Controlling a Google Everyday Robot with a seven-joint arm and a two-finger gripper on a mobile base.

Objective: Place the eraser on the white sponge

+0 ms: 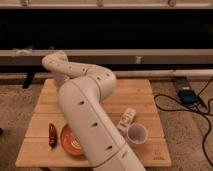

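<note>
Because the arm [87,112] fills the middle of the view, the gripper cannot be seen. It is somewhere behind the pale links, and whether it holds anything cannot be told. The arm rises from the bottom edge near the table's front and climbs leftward to a bulky curve over the middle of the tabletop. It then runs on to the left, ending in a rounded joint above the back left corner. Small dark slots dot its lower link.

The eraser and the sponge are likewise out of sight, and neither shows on any bare part of the table [145,92] — a light wooden slatted top standing on a speckled floor [15,100].

Left of the arm, near the front, a slim dark red pepper [52,135] lies front to back, just beside an orange plate [69,141]. The arm covers the plate's right part. Right of the arm a white bottle [127,120] lies tilted on its side. Its lower end is close against a white cup [137,134], which stands upright, mouth up, towards the front right.

Beyond the table's right edge a dark box [186,95] sits on the floor, with black cables [202,112] running from it. Behind the table a pale rail [165,55] crosses a dark wall.
</note>
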